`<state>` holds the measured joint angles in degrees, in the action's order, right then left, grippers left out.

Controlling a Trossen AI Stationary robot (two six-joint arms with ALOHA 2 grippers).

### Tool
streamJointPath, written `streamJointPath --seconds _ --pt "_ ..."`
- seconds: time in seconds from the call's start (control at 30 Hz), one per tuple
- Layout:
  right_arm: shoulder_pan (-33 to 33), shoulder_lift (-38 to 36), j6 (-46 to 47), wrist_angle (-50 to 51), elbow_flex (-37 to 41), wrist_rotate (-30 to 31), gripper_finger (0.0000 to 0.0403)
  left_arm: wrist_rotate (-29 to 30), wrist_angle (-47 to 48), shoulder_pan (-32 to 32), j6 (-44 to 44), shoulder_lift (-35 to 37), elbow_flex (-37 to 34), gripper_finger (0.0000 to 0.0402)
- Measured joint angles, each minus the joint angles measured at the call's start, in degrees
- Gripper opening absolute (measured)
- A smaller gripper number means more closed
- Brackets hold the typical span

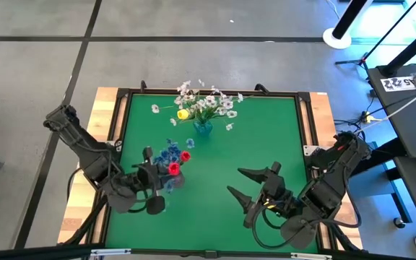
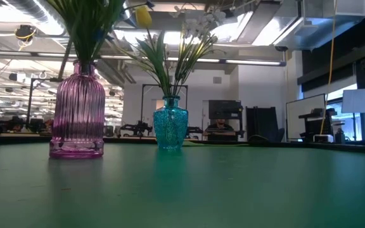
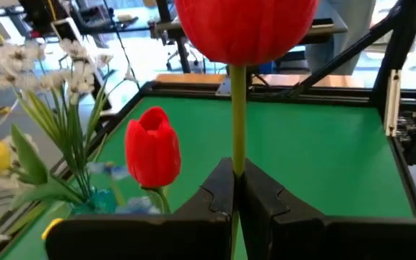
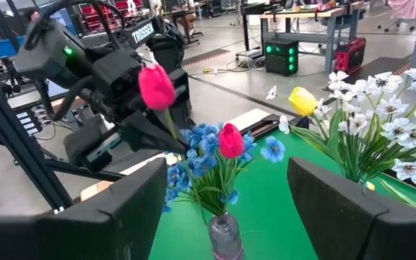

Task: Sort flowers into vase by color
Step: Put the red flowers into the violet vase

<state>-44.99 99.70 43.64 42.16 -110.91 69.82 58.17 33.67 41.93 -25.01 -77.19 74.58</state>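
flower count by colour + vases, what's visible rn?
Red tulips: 2, one held, one in the vase
Yellow tulips: 1
Blue clusters: 1 bunch
White sprays: 1 bunch
Vases: 2, pink and blue
Total: 7

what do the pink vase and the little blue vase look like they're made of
Pink vase: apparently tinted glass, ribbed and glossy; light passes through it. Blue vase: likely translucent glass with a pebbly, textured surface that glints. Clear plastic cannot be ruled out for either.
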Motion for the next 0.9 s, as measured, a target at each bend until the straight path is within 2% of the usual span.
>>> streamJointPath --seconds 0.17,0.3,0.37,0.53,0.77,0.9 --pt "0.0 0.0 -0.2 0.1 0.0 0.0 0.0287 -2.8 -0.2 -0.8 -0.4 0.0 0.1 0.0003" --pt "0.0 0.0 -0.3 0.6 0.0 0.1 0.0287 -0.6 -5.9 0.1 9.6 0.0 1.5 0.0003" --pt "0.0 0.0 -0.2 1.4 0.0 0.1 0.0287 -1.9 -8.8 0.5 15.8 0.0 1.9 0.0004" --pt "0.0 0.0 0.2 1.8 0.0 0.1 0.0287 -7.5 -8.5 0.0 18.2 0.0 2.0 0.0004" --pt "0.0 0.0 0.2 1.9 0.0 0.2 0.0287 -9.6 -9.3 0.1 30.3 0.0 2.0 0.0004" --pt "0.0 0.0 1.0 2.1 0.0 0.2 0.0287 -11.3 -9.4 0.1 34.2 0.0 2.0 0.0004"
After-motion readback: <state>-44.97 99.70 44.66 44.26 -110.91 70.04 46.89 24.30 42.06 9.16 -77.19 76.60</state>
